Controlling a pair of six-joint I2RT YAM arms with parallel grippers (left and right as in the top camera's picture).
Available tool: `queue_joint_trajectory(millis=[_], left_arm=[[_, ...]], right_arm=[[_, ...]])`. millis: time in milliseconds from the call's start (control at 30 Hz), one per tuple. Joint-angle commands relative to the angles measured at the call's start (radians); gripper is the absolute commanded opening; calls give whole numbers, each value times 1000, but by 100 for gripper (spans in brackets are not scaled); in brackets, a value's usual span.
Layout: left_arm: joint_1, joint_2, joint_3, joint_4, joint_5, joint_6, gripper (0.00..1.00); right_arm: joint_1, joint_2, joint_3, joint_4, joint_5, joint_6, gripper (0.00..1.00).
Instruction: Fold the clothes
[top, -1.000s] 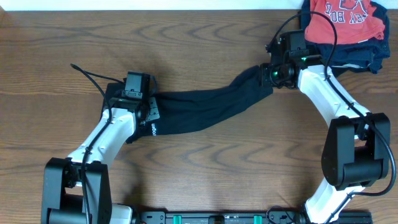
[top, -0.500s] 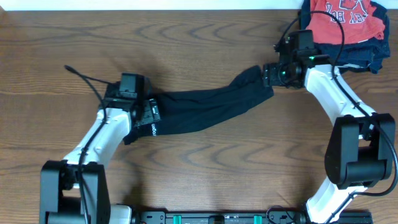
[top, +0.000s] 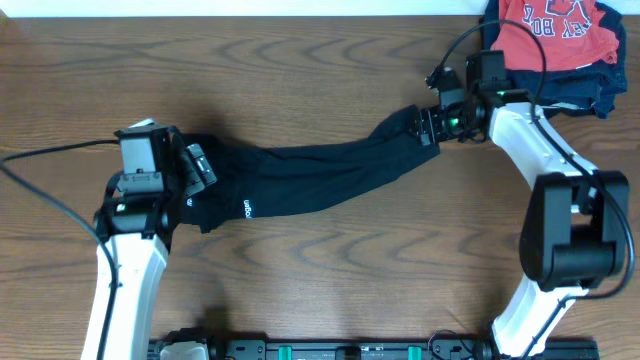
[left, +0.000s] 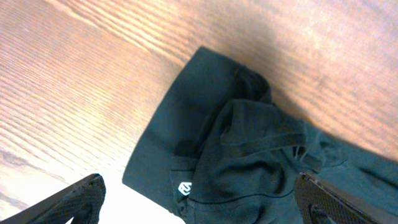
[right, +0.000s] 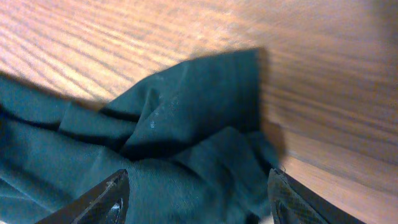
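Your left tool (left: 202, 196) and right tool (right: 198, 190) gape empty; pinch the limp, soft T-shirt (top: 300, 180) at its bunched ends

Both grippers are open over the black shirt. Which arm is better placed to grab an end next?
Probably the right: the left gripper stands wide open but high over the black T-shirt's bunched left end. The right gripper is open less, but lower, at the narrow right tip.
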Motion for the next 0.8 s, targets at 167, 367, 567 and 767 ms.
queue_joint_trajectory(millis=[167,367,567,767], left_arm=[[10,-26,22,-33,-12,-9,98],[10,-26,22,-64,-12,-9,98],[10,-26,22,-71,-12,-9,98],[10,-26,22,-75,-12,-9,98]], right_arm=[[-11,89,14,-2,-66,-45,71],[-10,136,13,0,33,-47,72],[-10,174,13,8,172,-47,78],[-10,182,13,51,225,-47,80]])
